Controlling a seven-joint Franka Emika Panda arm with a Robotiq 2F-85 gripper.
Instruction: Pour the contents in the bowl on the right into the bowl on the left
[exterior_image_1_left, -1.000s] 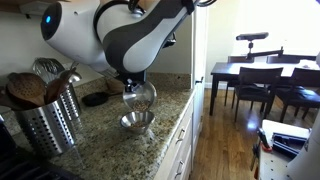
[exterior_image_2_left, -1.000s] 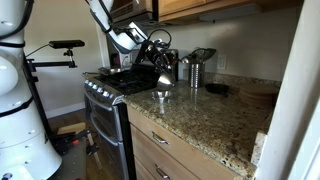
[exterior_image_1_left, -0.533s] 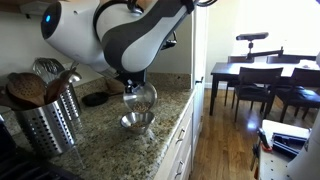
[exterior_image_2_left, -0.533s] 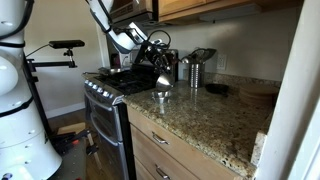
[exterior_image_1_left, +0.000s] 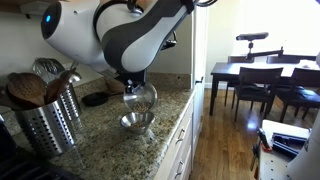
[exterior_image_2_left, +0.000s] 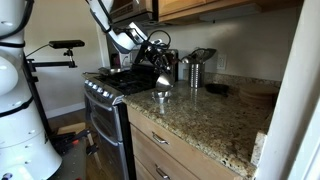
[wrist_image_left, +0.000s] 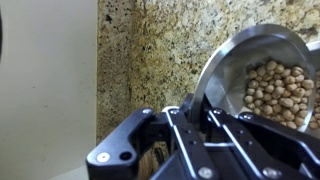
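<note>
My gripper (wrist_image_left: 185, 106) is shut on the rim of a steel bowl (wrist_image_left: 228, 62) that holds round beige pieces (wrist_image_left: 280, 93). In both exterior views this held bowl (exterior_image_1_left: 141, 97) (exterior_image_2_left: 166, 80) hangs tilted just above a second steel bowl (exterior_image_1_left: 136, 122) (exterior_image_2_left: 162, 96) standing on the granite counter (exterior_image_1_left: 110, 145). The gripper (exterior_image_1_left: 130, 85) comes down from above at the held bowl's upper edge. The pieces lie in the lower part of the tilted bowl. I cannot tell what is inside the bowl on the counter.
A steel holder with wooden utensils (exterior_image_1_left: 45, 125) stands near the bowls on the counter. A dark round pan (exterior_image_1_left: 95, 98) lies behind them. The stove (exterior_image_2_left: 108, 88) adjoins the counter, and a steel canister (exterior_image_2_left: 196, 68) stands farther back. The counter's front edge (exterior_image_1_left: 178, 128) is close.
</note>
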